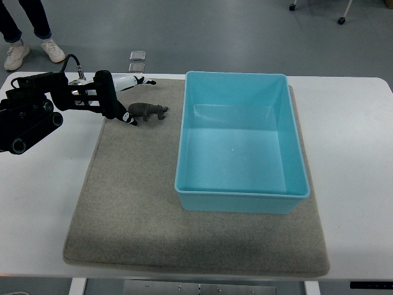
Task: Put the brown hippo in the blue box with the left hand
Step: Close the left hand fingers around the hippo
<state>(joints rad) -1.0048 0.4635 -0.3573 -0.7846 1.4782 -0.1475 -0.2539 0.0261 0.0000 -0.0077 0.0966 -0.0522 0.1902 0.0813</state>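
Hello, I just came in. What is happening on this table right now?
The robot's left hand reaches in from the left over the grey mat, its fingertips right beside the brown hippo and holding nothing yet. The hippo stands on the mat, left of the blue box, which is empty. The right arm is not in view.

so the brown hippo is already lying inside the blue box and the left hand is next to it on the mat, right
Not quite. The brown hippo is not inside the blue box; it stands on the grey mat, to the left of the box, which holds nothing. The rest holds: the left hand is right next to the hippo over the mat. The top view shows this.
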